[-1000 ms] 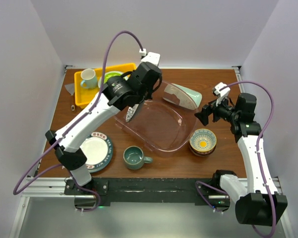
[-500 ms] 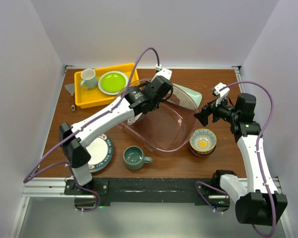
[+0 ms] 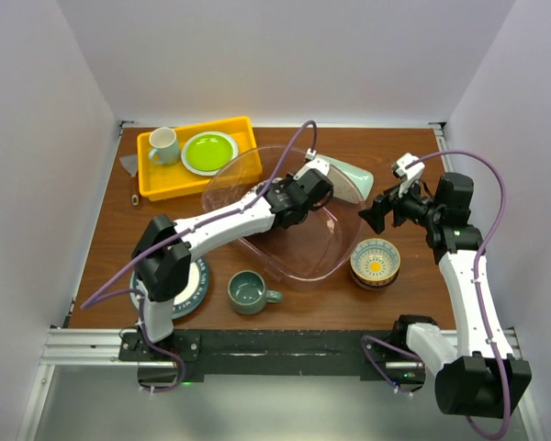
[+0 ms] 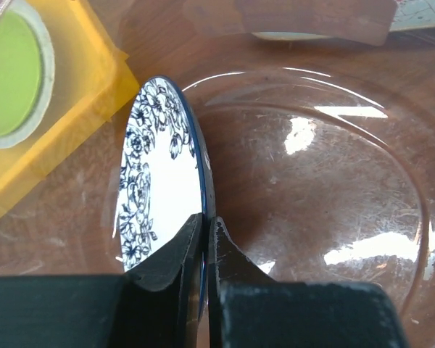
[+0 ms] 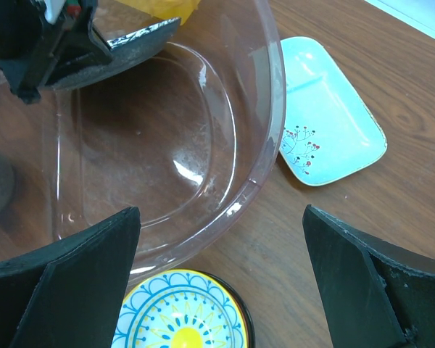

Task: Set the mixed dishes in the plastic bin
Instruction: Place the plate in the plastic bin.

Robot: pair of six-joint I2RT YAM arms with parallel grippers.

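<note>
Fig.: your left gripper (image 4: 205,226) is pinching a glossy white floral-rimmed plate (image 4: 163,196) over the clear rounded bin (image 4: 333,181) | right gripper (image 5: 221,225) gaping wide.

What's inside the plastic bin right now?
Only a floral-rimmed plate, held on edge by the left gripper; the visible floor of the plastic bin is bare. The floor beneath the plate and gripper is covered, so contact cannot be told.
</note>
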